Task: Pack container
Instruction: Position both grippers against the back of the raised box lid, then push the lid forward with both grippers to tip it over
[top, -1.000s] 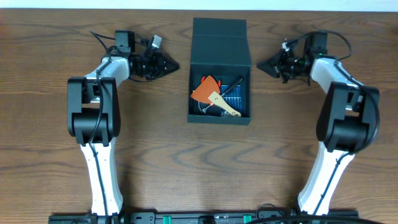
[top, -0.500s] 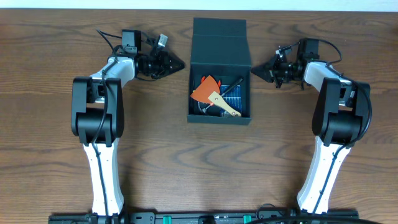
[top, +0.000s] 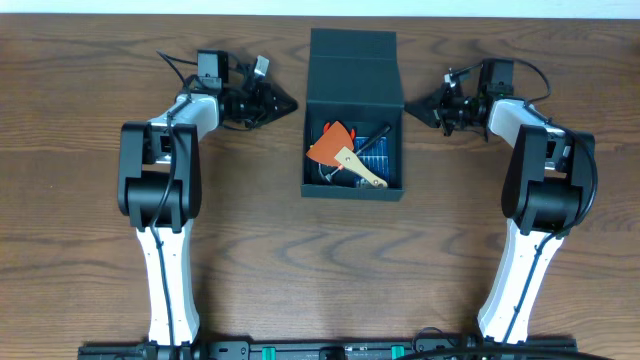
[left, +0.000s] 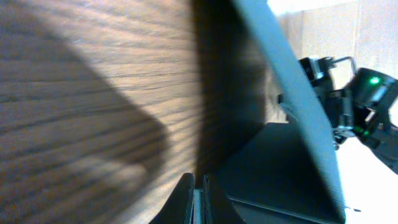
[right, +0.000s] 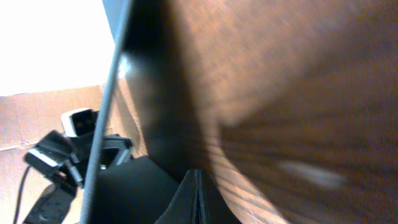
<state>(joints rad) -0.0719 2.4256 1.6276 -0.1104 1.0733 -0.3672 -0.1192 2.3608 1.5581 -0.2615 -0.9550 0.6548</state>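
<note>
Overhead: open container (top: 354, 70) at upper centre holds an orange piece (top: 326, 146) and a blue case (top: 377, 154), with the left gripper (top: 292, 102) and right gripper (top: 412, 106) levelled at its sides; left wrist, then right wrist: only these show the raised lid edge-on and each pair of jaws pressed together.

White-black arms (top: 165, 270) (top: 520, 280), dark end effectors (top: 291, 103) (top: 416, 104)
</note>
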